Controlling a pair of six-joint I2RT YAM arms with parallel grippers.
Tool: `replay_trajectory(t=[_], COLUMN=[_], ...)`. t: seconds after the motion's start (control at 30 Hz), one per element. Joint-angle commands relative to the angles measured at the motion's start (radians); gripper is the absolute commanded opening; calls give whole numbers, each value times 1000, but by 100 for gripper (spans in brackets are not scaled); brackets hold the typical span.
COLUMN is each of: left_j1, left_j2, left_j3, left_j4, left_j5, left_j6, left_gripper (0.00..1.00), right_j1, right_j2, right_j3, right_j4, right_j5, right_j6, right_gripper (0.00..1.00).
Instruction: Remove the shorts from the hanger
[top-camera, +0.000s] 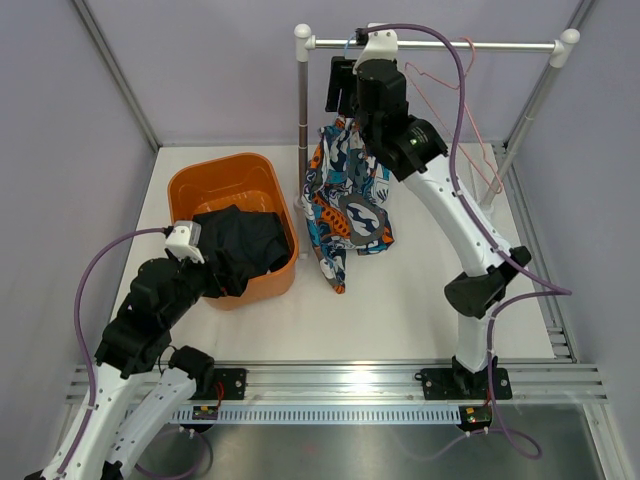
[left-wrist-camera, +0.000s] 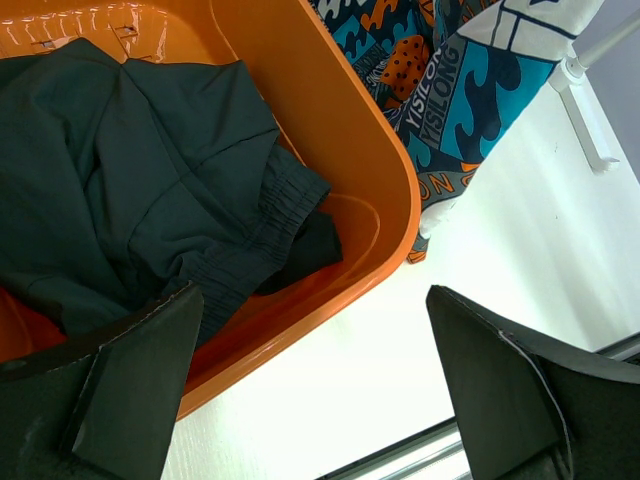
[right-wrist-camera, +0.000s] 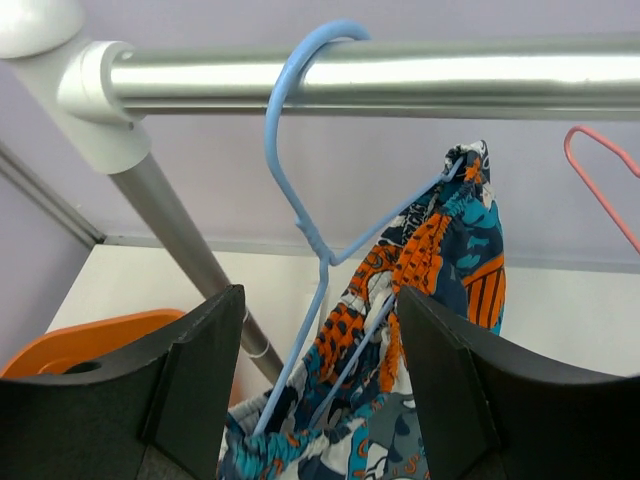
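Patterned shorts (top-camera: 345, 205) hang on the blue hanger (right-wrist-camera: 300, 200), hooked over the rail (top-camera: 440, 45) at its left end. Right gripper (right-wrist-camera: 320, 370) sits just below the rail, released, fingers apart either side of hanger and shorts. Pink hanger (top-camera: 455, 90) hangs further right along the rail. Left gripper (left-wrist-camera: 310, 380), well apart from the rail, is released. Orange bin (top-camera: 190, 185) holding a dark garment (top-camera: 240, 245) stands left of the rail.

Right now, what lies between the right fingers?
The right wrist view shows the blue hanger and the patterned shorts on it in the gap between the open right fingers.
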Motion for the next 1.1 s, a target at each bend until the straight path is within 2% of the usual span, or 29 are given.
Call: replay_trajectory(t=[0.0,0.1,0.37,0.5,0.73,0.97,1.07], left_j1=[-4,-4,-6,-7,-7,-9,-10], left_j2=[-9,-9,-11,-9,-11,-9,-9], left_j3=[-8,-8,-8,-8,-8,-8,-8], left_j4=[46,46,46,48,46,46,46], left_j5=[6,6,8,8,6,8,6], left_j6=[4,4,4,4,4,4,5], left_gripper=[99,99,99,99,99,99,99], right_j1=[5,3,6,3,2,-1,-1], right_j2=[80,121,151,154,172,172,171], right_j3=[92,142,119,109,121,115,116], right_j4=[72,55,92,121,112,110,109], right_j5=[75,96,199,211,216,222,216], right_j6=[-43,-51,-72,-89,-98,-103,-106], right_gripper=[70,70,65,63,52,49,37])
